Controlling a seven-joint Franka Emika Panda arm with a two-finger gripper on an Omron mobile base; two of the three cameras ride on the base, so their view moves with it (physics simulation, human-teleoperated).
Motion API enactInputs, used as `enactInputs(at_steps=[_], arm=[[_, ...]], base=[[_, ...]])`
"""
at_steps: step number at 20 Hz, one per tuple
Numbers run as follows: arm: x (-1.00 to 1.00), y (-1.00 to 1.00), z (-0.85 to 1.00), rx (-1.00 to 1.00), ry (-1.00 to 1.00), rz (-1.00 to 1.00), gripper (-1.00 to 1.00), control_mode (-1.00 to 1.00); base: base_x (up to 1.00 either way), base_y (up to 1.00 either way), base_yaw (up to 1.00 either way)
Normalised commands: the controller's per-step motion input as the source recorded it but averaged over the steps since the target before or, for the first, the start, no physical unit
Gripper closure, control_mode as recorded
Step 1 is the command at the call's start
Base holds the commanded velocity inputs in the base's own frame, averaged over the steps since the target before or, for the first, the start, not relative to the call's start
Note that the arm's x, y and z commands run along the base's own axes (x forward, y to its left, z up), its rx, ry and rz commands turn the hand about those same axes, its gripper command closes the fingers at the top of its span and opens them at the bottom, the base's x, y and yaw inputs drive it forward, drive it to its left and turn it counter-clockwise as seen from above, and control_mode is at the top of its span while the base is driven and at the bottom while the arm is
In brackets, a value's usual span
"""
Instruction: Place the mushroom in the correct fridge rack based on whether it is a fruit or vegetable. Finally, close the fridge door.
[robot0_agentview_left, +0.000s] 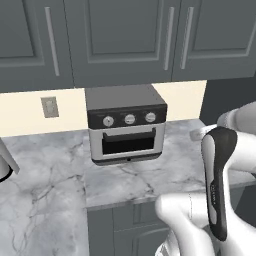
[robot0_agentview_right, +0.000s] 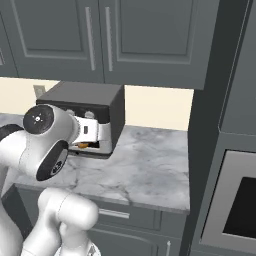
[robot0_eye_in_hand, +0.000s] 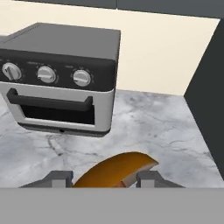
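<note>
Mushroom, an orange-brown curved cap (robot0_eye_in_hand: 114, 171), is held between the nearly closed gripper (robot0_eye_in_hand: 105, 178) fingers (long axis crosswise), above the grey marble counter (robot0_eye_in_hand: 153, 127).

Counter (robot0_eye_in_hand: 166, 127): grey-veined marble look, smooth, slight sheen. Toaster oven (robot0_eye_in_hand: 61, 78): matt dark top, brushed-steel front, silvery knobs. Mushroom (robot0_eye_in_hand: 114, 171): smooth orange-brown cap, matt. Cabinets (robot0_agentview_left: 120, 35): matt grey paint.

We saw the arm (robot0_agentview_left: 220, 180) built of glossy white rounded shells with a long black-and-grey inset strip; beside the toaster oven (robot0_agentview_right: 85, 120), a round dark joint cap (robot0_agentview_right: 39, 120) showed a pale centre and small light screw dots
</note>
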Motion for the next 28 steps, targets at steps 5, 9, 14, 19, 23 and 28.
enactInputs(at_steps=[5, 9, 14, 19, 23, 28], arm=[[-0.07, 0.08, 0.0, -0.09, 0.0, -0.01, 1.0, -1.0], [0.01, 0.0, 0.0, 0.0, 0.0, 0.0, 1.0, 1.0], [0.0, 0.0, 0.0, 0.0, 0.0, 0.0, 1.0, 1.0], [0.0, 0.0, 0.0, 0.0, 0.0, 0.0, 1.0, 1.0], [0.0, 0.0, 0.0, 0.0, 0.0, 0.0, 1.0, 1.0], [0.0, 0.0, 0.0, 0.0, 0.0, 0.0, 1.0, 1.0]], base=[[0.0, 0.0, 0.0], [-0.03, 0.0, -0.01], [-0.89, -0.06, -0.2], [-0.98, -0.22, -0.41], [-0.52, -0.58, -0.5], [-0.13, -0.79, -0.54]])
